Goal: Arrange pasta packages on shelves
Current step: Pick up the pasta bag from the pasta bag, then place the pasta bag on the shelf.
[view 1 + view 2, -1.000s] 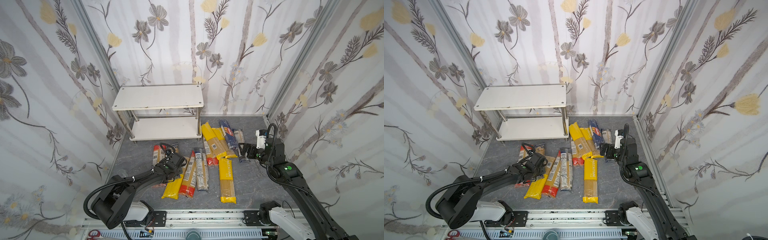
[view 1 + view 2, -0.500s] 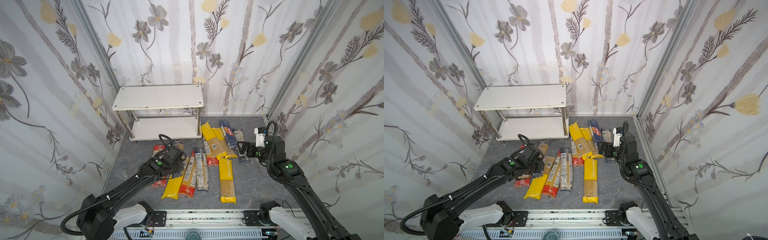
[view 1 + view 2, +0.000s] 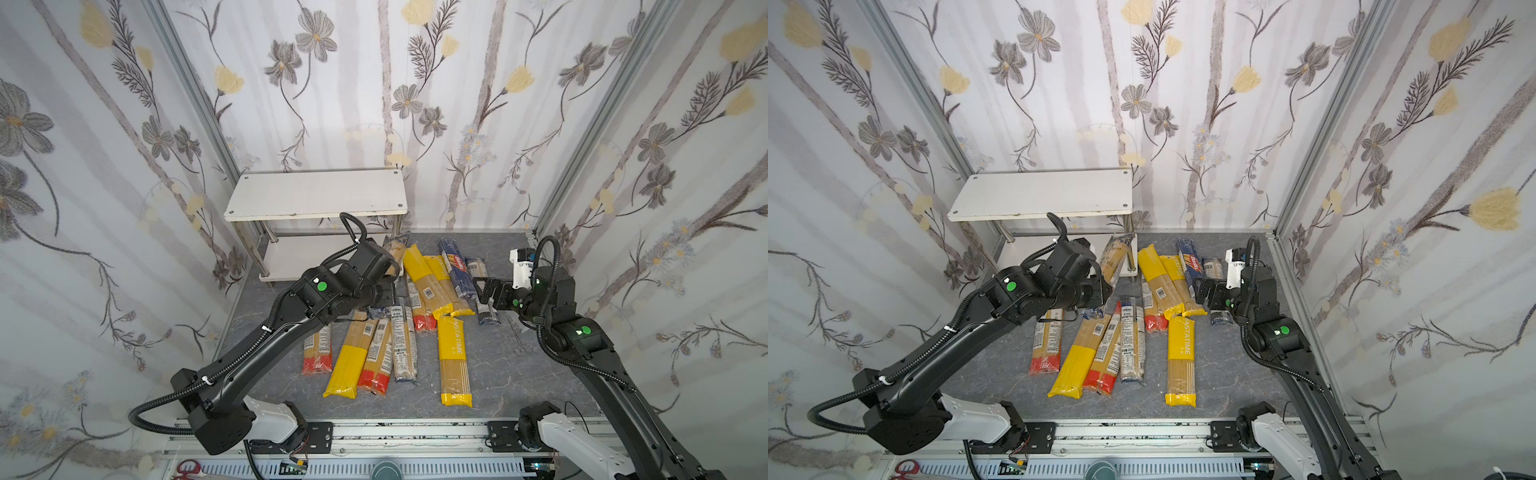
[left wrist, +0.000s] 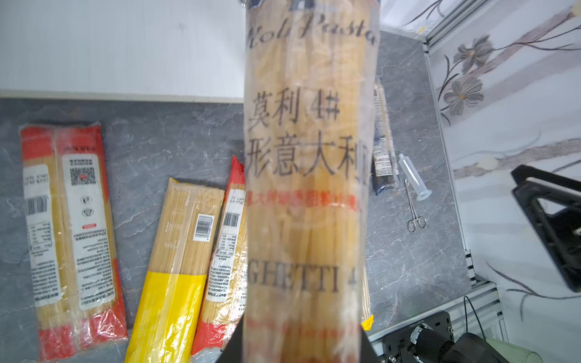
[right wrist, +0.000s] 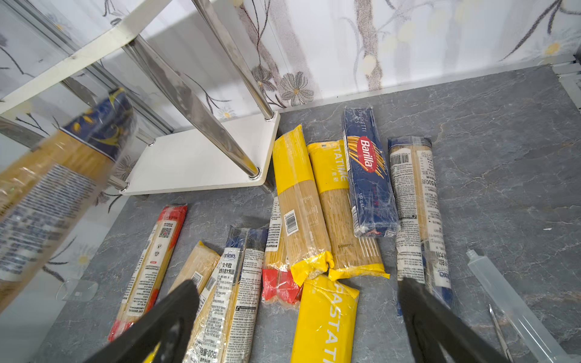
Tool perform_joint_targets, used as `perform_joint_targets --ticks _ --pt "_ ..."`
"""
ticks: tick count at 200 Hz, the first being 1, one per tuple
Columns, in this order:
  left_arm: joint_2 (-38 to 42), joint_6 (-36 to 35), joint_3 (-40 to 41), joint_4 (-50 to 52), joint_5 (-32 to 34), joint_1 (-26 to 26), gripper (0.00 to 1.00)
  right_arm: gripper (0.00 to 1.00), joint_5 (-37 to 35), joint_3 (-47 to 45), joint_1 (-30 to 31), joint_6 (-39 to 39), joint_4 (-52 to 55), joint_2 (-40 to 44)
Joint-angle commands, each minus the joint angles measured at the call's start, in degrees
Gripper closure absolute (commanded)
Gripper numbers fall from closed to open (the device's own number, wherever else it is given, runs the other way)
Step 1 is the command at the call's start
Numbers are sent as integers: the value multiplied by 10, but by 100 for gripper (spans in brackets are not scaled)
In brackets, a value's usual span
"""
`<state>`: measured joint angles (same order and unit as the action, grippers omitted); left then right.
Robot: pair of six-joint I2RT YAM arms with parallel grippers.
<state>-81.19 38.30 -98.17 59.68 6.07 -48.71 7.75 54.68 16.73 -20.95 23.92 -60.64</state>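
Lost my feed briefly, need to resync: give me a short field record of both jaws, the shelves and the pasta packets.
left jaws: shut on a clear spaghetti packet, raised near the shelves
right jaws: open, empty, near the Barilla packet
shelves: top board bare; lower board bare where visible
floor: about ten packets lying flat
strays: syringe, forceps

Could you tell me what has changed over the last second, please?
The left claw closed on a packet and raised it, far end tilted up toward the shelf. The right claw stayed open, almost in place; the other packets lie as before.
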Motion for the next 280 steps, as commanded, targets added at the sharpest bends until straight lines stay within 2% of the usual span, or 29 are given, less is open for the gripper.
perform_joint_targets --ticks 1,34,61,83,98,120,143,169,210,234,280 --pt "-55 -47 -139 56 77 -6 98 0 5 15 2 -1 7 1" --pt "-147 -114 -367 119 172 -6 98 0 2 35 3 4 8 -8" --pt "-206 -178 -469 121 270 25 95 0 3 58 5 6 -1 -32" --pt "-245 -227 -531 108 310 72 96 0 -1 84 6 9 -9 -59" --pt "-242 -246 -521 69 308 120 97 0 -1 106 5 8 -21 -83" --pt "-243 -290 -523 23 351 183 99 1 1 147 8 6 -31 -122" --pt "-242 -322 -520 -21 327 258 99 1 -4 196 18 13 -27 -165" --pt "-239 -348 -488 -50 265 347 98 0 -20 267 34 30 -7 -214" --pt "-253 -376 -447 -80 190 443 97 0 -26 411 86 54 34 -303" --pt "-268 -382 -448 -87 158 477 97 0 -13 510 129 67 57 -381" --pt "-281 -411 -425 -89 126 503 96 0 28 778 206 85 137 -546"
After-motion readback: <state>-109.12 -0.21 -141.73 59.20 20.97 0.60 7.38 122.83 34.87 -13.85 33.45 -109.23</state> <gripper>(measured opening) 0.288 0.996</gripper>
